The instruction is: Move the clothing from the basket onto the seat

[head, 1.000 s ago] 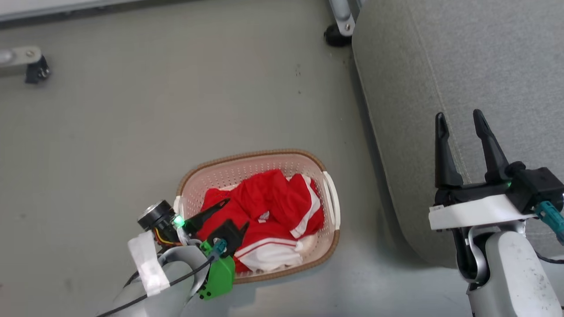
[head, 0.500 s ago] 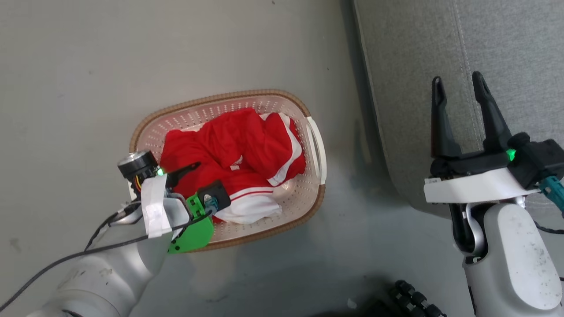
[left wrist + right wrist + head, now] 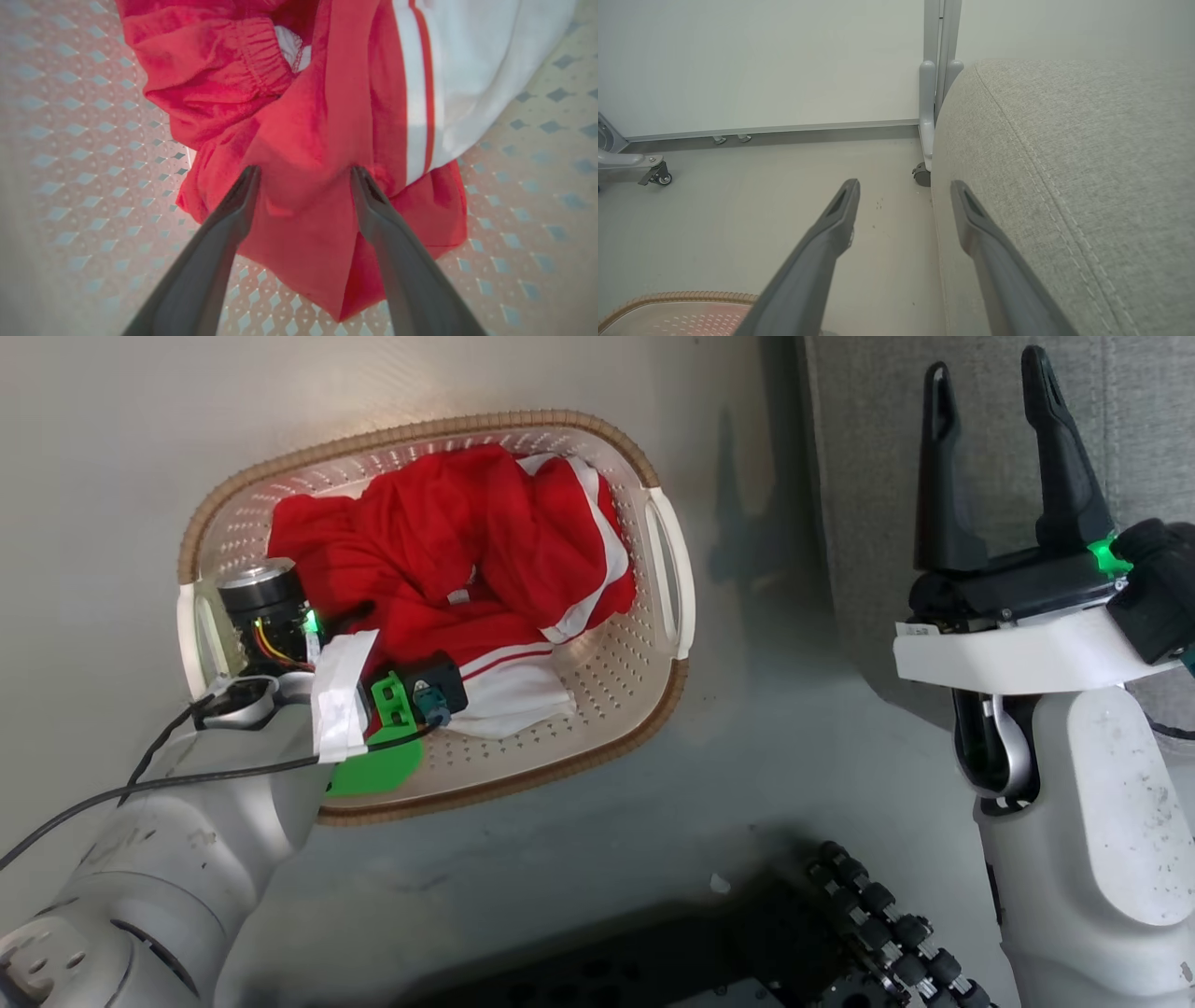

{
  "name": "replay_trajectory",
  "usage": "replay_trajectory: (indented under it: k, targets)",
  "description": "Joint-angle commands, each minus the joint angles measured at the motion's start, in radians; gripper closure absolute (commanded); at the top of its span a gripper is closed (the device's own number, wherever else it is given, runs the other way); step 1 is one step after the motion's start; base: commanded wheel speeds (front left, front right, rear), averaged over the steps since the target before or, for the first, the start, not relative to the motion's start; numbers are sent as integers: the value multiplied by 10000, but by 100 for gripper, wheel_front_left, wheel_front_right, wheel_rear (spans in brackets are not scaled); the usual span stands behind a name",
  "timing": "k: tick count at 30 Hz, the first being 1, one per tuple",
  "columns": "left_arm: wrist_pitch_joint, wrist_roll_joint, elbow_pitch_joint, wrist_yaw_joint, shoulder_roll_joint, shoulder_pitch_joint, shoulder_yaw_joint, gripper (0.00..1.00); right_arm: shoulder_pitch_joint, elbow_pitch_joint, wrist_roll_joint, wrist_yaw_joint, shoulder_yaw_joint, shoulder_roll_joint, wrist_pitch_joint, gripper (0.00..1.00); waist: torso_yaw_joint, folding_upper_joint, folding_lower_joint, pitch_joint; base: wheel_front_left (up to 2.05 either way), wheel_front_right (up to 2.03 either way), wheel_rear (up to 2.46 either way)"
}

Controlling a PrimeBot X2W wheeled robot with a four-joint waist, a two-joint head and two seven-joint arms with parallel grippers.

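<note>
The cream perforated basket (image 3: 665,569) with a brown rim stands on the floor, left of the light-grey seat (image 3: 868,476). The red and white clothing (image 3: 448,541) lies crumpled inside it. My left arm (image 3: 280,728) reaches down into the basket's near-left part. In the left wrist view my left gripper (image 3: 304,171) is open, and its fingers (image 3: 233,219) straddle a fold of the red clothing (image 3: 303,130) above the basket floor (image 3: 93,140). My right gripper (image 3: 988,369) is open and holds nothing, raised beside the seat's edge. In the right wrist view the right gripper (image 3: 904,184) points along the seat (image 3: 1064,163).
A white frame post with a black caster (image 3: 920,175) stands at the seat's far corner, and another wheeled foot (image 3: 656,176) sits at far left by the wall. The basket rim (image 3: 677,297) shows below. My dark base with a black roller wheel lies close below the basket.
The head camera has tilted down, so the basket sits higher in view. My left gripper has sunk deeper into the basket onto the clothing. The right gripper stays open.
</note>
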Motion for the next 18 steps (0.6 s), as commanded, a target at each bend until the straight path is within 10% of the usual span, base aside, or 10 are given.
replay_trajectory:
  k: [1,12,14,18]
  targets:
    - [79,-59,36,6,119,-205,-132,0,-205,-67,-63,-3,59,-20,-34,0,-51,0,-2,714,0,0,0]
    - [663,83,1,175,342,-923,-695,2,-657,-307,-163,-3,372,-14,-34,0,-145,0,-2,1390,0,0,0]
    - [564,78,-36,324,248,-996,-708,93,-700,-294,-168,-3,412,-22,-34,0,-158,0,-2,1441,0,0,0]
    - [546,-4,76,404,585,-790,-697,100,-690,-148,16,-3,490,-20,-34,0,-237,0,-2,1291,0,0,0]
